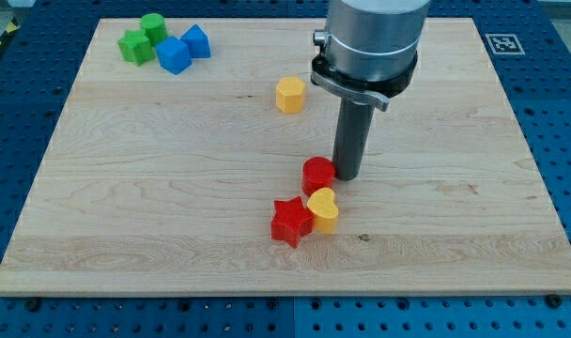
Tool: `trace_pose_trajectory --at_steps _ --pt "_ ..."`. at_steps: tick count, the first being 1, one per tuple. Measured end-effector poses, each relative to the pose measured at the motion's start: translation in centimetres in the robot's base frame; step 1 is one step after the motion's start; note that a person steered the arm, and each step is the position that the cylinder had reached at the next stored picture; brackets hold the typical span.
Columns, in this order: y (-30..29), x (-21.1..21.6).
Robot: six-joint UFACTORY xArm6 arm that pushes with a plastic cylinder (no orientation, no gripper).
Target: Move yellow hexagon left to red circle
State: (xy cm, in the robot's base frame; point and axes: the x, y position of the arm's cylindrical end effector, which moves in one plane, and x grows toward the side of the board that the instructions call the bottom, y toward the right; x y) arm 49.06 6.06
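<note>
My tip (347,176) rests on the tabletop (126,216), touching or just beside the red circle (317,175) at its 3 o'clock. The end effector is a plain rod with nothing to open or close. Yellow hexagon (289,95) sits at 11 o'clock from the red circle, apart. Yellow heart (323,209) and red star (291,222) touch, at 6 o'clock of the circle. Green blocks (141,38) and blue blocks (183,49) cluster at the view's top left.

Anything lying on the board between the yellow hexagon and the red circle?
No. In the camera view, only bare wood lies between the yellow hexagon and the red circle. My tip sits just to the circle's right, off that line.
</note>
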Motion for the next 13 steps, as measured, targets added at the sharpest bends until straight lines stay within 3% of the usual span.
trace_pose_trajectory --at_steps 1,4,5,6,7,9,10,13 --pt "-0.9 0.6" --pt "0.1 -15.5" --pt "-5.2 -16.8" --pt "-10.1 -15.8" --pt "-9.8 -14.2" --pt "-11.0 -18.0" --pt "-8.3 -17.5" --pt "-5.9 -11.4"
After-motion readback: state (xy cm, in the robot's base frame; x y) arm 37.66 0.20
